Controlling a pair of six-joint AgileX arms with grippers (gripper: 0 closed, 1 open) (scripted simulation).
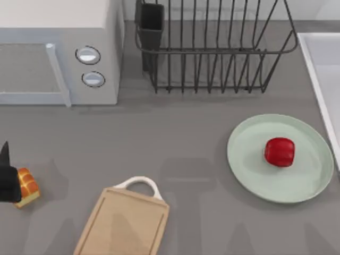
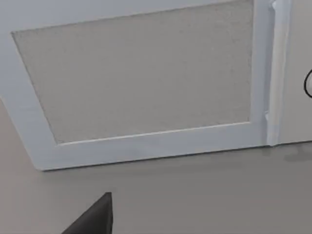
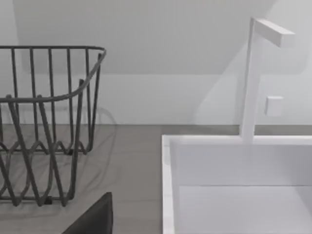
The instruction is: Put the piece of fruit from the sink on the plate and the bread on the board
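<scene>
The red piece of fruit [image 1: 279,152] rests on the mint-green plate [image 1: 249,170] at the right of the table. The sink [image 1: 325,74] runs along the right edge, and its white basin [image 3: 234,195] appears in the right wrist view. At the far left edge lies the bread [image 1: 28,186], golden-orange, with my left gripper [image 1: 7,178] right against its left side and partly covering it. The light-wood board [image 1: 123,226] with its white loop handle lies at the bottom centre. A dark part of my right gripper [image 3: 92,220] hangs near the sink's rim.
A white microwave [image 1: 58,50] fills the back left, its door [image 2: 141,78] close in front of the left wrist. A dark wire dish rack [image 1: 212,48] stands at the back centre. The sink's white faucet [image 3: 256,73] rises behind the basin.
</scene>
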